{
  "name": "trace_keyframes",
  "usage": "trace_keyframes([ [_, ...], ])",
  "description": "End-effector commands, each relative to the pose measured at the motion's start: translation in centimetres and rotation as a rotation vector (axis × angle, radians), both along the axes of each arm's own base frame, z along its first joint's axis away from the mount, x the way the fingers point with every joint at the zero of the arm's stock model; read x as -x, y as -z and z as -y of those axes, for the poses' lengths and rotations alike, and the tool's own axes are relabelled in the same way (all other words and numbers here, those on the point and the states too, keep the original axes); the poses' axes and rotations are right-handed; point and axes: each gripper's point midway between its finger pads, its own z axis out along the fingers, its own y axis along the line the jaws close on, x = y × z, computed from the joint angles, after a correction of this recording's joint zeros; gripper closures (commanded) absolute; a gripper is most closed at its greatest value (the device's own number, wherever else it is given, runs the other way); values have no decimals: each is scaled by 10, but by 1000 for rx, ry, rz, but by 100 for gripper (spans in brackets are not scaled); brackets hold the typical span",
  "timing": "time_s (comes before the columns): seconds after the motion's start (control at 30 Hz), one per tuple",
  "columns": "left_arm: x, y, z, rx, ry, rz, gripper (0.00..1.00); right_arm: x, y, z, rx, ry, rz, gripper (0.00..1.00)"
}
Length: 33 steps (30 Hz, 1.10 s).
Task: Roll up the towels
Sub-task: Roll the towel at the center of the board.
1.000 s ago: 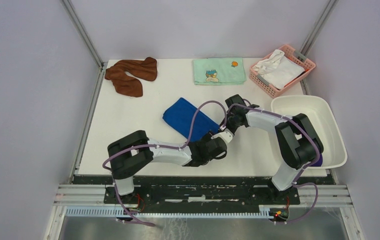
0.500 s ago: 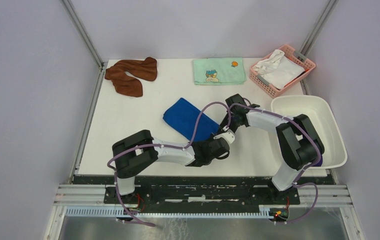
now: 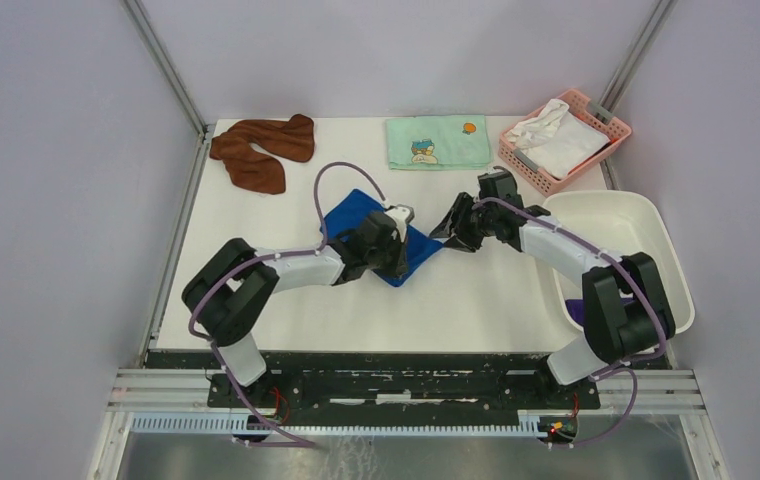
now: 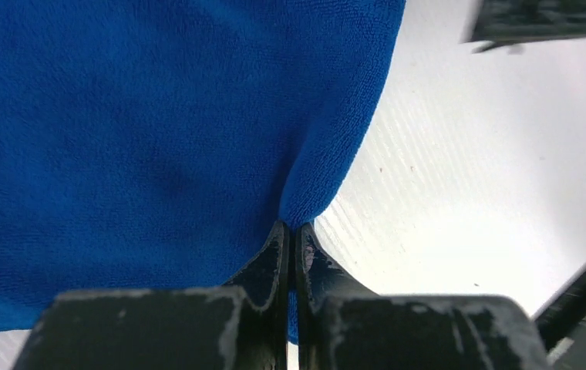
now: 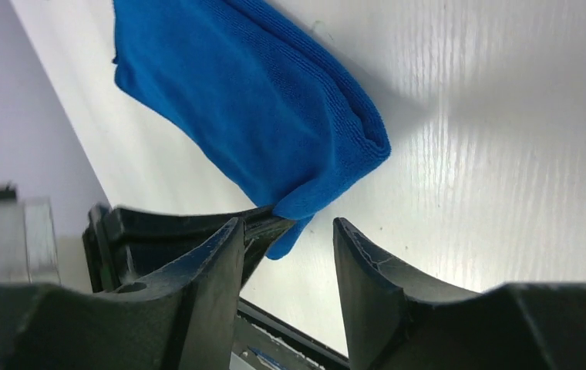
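Blue towel (image 3: pixel 348 212) lies folded mid-table (image 3: pixel 256 250), one corner clamped tight in left gripper (image 4: pixel 291 231), right gripper (image 5: pixel 288 225) jaws apart and empty just beside it; risk: the thin pinch slips under pull and the fold opens.

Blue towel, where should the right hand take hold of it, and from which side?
Probably the thick folded edge of the blue towel, just beside the corner the left hand is shut on. Come in low from the right, where the right hand hangs open facing that corner. The layers stack there into a rounded edge that the jaws can straddle.
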Motion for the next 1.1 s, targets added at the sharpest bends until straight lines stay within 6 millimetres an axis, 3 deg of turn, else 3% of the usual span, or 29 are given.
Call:
trace_keyframes([
  [0.0,11,-11,17,255,11,-229,97,-6,-14,-2,-91,-47,124,46],
  [0.17,5,-6,9,384,-50,-365,97,-2,5,-2,-114,-64,142,48],
  [0.5,-4,6,-12,463,-178,-485,97,1,45,-5,-97,-95,71,60],
  [0.67,-7,11,-16,454,-200,-502,97,-6,47,-13,-121,-114,70,61],
  [1.07,-12,16,-18,408,-217,-522,97,-19,32,-32,-241,-138,117,50],
])
